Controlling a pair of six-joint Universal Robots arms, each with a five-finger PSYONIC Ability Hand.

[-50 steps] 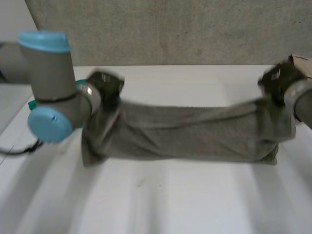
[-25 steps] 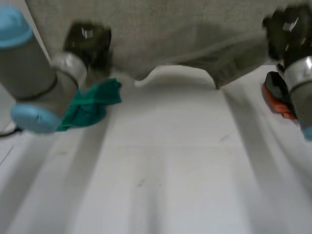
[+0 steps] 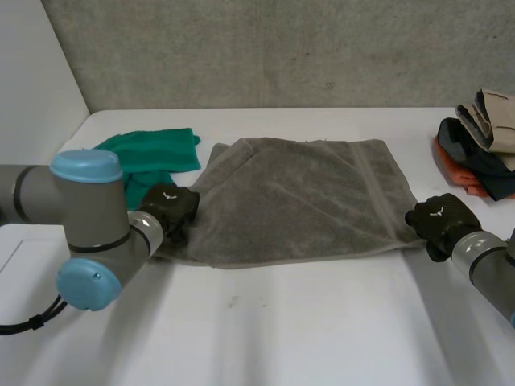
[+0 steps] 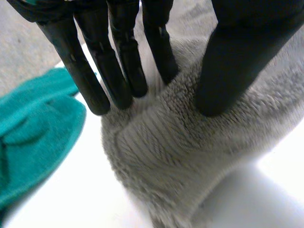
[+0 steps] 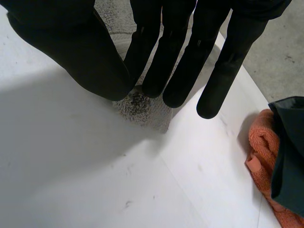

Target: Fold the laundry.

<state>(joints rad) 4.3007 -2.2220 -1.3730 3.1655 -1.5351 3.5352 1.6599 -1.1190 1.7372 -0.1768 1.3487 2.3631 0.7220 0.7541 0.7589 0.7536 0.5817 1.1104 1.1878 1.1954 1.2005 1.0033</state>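
Lifted high half a second ago, the grey towel (image 3: 298,197) now lies spread flat mid-worktop (image 3: 306,322). It is judged soft, limp and light, and best gripped at the corners. The left hand (image 3: 169,211) pinches the near left corner, and the right hand (image 3: 441,221) pinches the near right corner. A green cloth (image 3: 149,153) lies just beside the towel, with a clothes pile (image 3: 483,137) well apart.
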